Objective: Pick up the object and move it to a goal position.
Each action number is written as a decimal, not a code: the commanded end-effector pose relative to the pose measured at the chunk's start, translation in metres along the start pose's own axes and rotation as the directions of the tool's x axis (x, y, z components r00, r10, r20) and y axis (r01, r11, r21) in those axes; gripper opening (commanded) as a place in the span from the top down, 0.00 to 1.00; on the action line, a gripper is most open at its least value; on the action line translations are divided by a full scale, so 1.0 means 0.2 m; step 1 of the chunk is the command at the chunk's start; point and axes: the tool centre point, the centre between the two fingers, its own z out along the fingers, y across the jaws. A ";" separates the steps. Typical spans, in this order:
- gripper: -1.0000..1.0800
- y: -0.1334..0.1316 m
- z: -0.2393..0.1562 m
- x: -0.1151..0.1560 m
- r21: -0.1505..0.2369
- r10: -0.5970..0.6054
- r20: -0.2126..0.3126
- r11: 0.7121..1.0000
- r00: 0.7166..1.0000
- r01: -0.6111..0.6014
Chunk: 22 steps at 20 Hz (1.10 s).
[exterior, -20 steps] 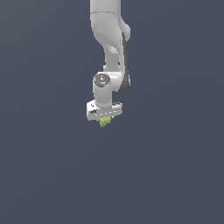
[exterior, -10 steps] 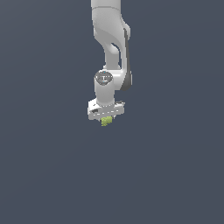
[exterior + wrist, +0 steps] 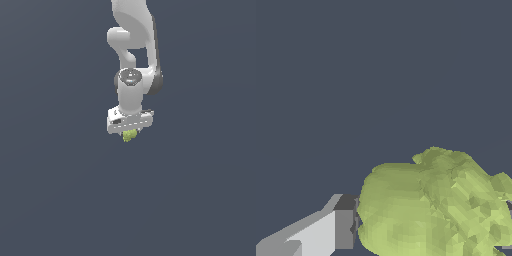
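Yellow-green object [image 3: 436, 205] pinched between fingers [image 3: 341, 227] of gripper [image 3: 129, 131], closed on it, hanging under white arm [image 3: 132, 85]. Lump bumpy, uneven: may slip or twist out if arm jerks. Behind, plain dark floor [image 3: 60, 200]. No goal mark seen. No words or labels anywhere.

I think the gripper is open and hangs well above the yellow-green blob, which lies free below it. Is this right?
Not right. The gripper does not hang above a free blob: it is shut on the blob, which sits between the fingers, as the wrist view shows. The blob is indeed yellow-green.
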 end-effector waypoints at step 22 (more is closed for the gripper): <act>1.00 -0.53 -0.96 0.54 0.000 0.000 0.000 1.000 1.000 0.000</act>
